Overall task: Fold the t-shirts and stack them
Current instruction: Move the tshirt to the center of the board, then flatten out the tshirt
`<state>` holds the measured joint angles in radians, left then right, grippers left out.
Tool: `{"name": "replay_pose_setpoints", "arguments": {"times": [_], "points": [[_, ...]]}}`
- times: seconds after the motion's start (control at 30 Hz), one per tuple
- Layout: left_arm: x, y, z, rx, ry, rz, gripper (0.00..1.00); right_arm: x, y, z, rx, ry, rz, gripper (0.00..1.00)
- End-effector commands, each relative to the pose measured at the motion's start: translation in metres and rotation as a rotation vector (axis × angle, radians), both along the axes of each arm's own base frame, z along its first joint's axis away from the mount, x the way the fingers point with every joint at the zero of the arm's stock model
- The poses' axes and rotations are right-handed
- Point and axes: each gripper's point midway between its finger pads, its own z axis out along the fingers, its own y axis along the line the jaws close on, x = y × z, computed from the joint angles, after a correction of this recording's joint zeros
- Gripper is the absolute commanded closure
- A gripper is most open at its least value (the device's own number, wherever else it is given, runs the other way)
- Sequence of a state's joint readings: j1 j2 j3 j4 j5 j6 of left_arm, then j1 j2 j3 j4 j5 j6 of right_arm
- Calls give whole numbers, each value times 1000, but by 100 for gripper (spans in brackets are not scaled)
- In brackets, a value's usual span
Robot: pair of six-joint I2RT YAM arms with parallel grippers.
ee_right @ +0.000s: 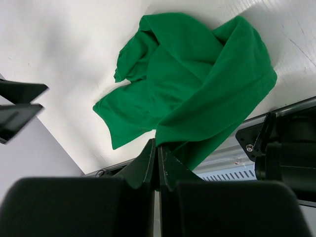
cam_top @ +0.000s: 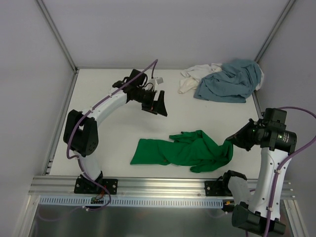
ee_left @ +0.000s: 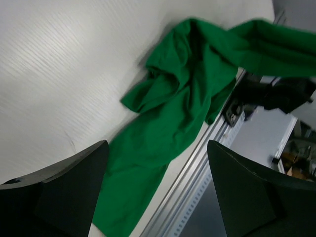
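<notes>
The green t-shirt [cam_top: 183, 150] lies crumpled near the table's front edge, stretched left to right. My right gripper [cam_top: 232, 140] is shut on its right edge and lifts that edge a little; the wrist view shows the cloth [ee_right: 197, 89] pinched between the closed jaws [ee_right: 157, 148]. My left gripper [cam_top: 159, 104] is open and empty, above the table behind the shirt; its wrist view looks down on the green cloth [ee_left: 173, 108]. The grey-blue t-shirt [cam_top: 229, 81] lies bunched at the back right, partly on top of the white t-shirt [cam_top: 193, 79].
An aluminium rail [cam_top: 158, 186] runs along the table's front edge, just in front of the green shirt. White walls with metal posts enclose the table on three sides.
</notes>
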<state>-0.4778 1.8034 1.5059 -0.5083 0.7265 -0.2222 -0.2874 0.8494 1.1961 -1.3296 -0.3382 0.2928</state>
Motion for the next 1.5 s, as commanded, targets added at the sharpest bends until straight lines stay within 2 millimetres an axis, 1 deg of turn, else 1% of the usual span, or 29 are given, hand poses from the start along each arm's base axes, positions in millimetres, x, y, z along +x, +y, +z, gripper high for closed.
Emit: {"name": "replay_pose_setpoints", "arguments": {"times": [0.0,0.03,0.07,0.1,0.13,0.17,0.2,0.23,0.27,0.3,0.33,0.4,0.43,0.47,0.57,0.63,0.7,0.73,0.77,0.87,0.9,1.03,1.2,1.33,1.4,1.43,1.47], "points": [[-68,11,-17,122,22,-226,18,6,-3,1,-2,-26,-27,99],[-75,13,-26,146,-15,-274,18,8,-1,1,9,-29,-23,99],[-89,14,-38,173,-20,-304,18,11,-1,0,13,-35,-20,99],[-92,13,-41,161,-36,-312,18,13,-1,-1,18,-36,-19,99],[-93,6,-43,102,-71,-302,18,15,-1,-3,21,-34,-15,100],[-90,3,-44,81,-92,-283,18,16,-1,-2,22,-38,-18,99],[-92,-4,-44,43,-108,-288,18,18,0,-3,30,-36,-15,100],[-85,-13,-42,8,-153,-271,18,20,0,-2,32,-45,-13,100],[-90,-14,-51,22,-159,-277,18,22,0,-3,40,-40,-11,99],[-92,-20,-55,39,-187,-290,19,24,2,-2,52,-42,-8,100],[-90,-26,-60,39,-218,-302,20,27,3,-1,58,-54,-4,100],[-91,-37,-61,51,-274,-312,22,30,4,1,75,-57,-4,100],[-88,-42,-60,54,-308,-307,22,31,5,1,78,-59,-5,99],[-82,-51,-54,36,-369,-297,22,31,5,0,81,-58,-4,100],[-70,-69,-49,31,-468,-273,21,31,7,0,96,-55,0,99],[-71,-81,-52,30,-485,-295,22,30,8,-2,103,-49,2,99],[-69,-92,-60,40,-498,-313,23,29,9,-3,108,-44,4,99],[-71,-99,-64,53,-502,-320,23,29,10,-3,111,-42,6,100],[-68,-107,-59,34,-544,-316,23,29,10,-3,114,-41,8,99],[-68,-121,-63,71,-605,-334,23,31,12,-3,131,-37,9,99],[-67,-127,-69,90,-618,-340,23,33,13,-4,138,-36,11,100],[-60,-135,-83,133,-643,-329,23,39,16,-2,169,-38,14,99],[-51,-144,-92,155,-667,-311,24,39,18,-3,176,-24,29,99],[-44,-146,-97,177,-685,-286,25,37,20,-6,175,-11,43,99],[-40,-142,-99,201,-696,-266,28,36,21,-8,178,-4,45,100],[-38,-140,-100,211,-701,-263,32,36,21,-8,178,-4,46,100],[-38,-139,-100,219,-704,-261,57,36,21,-9,178,-1,46,100]]}}
